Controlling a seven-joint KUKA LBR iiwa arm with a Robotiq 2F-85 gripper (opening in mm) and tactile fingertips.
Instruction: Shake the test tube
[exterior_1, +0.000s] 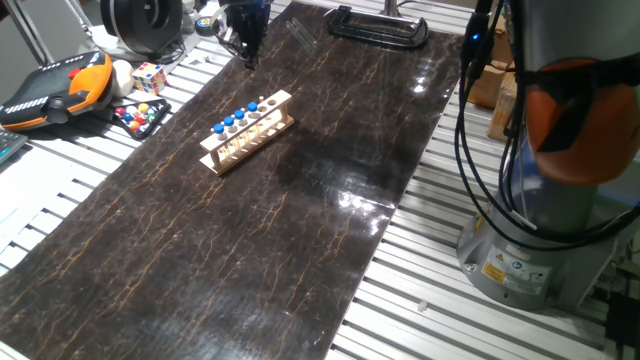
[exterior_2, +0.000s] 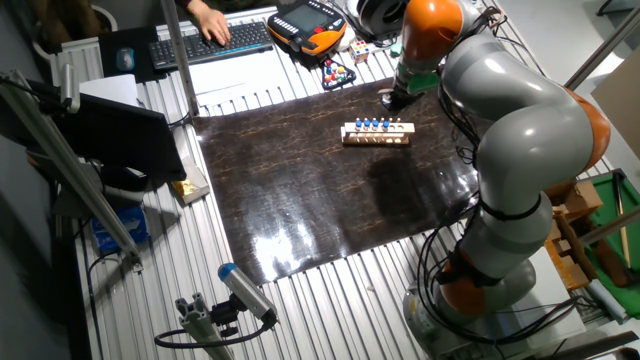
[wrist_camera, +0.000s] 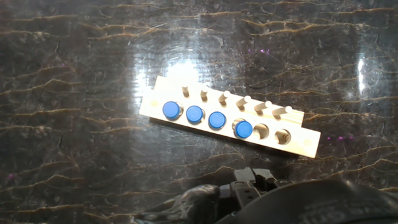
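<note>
Four test tubes with round blue caps (wrist_camera: 194, 114) stand in a row in a pale wooden rack (wrist_camera: 305, 144); two holes at its right end are empty. The rack also shows in one fixed view (exterior_1: 262, 132) and in the other fixed view (exterior_2: 377, 139), near the far end of the dark mat. My gripper (exterior_1: 247, 58) hangs above the mat behind the rack, apart from it; it also shows in the other fixed view (exterior_2: 391, 99). In the hand view only dark parts of the gripper (wrist_camera: 252, 182) show at the bottom edge. I cannot tell whether the jaws are open, but they hold nothing.
A black clamp (exterior_1: 378, 24) lies at the mat's far end. An orange-and-black teach pendant (exterior_1: 55, 88), a Rubik's cube (exterior_1: 148, 76) and a tray of coloured balls (exterior_1: 140, 114) sit left of the mat. The arm's base (exterior_1: 540, 250) stands to the right.
</note>
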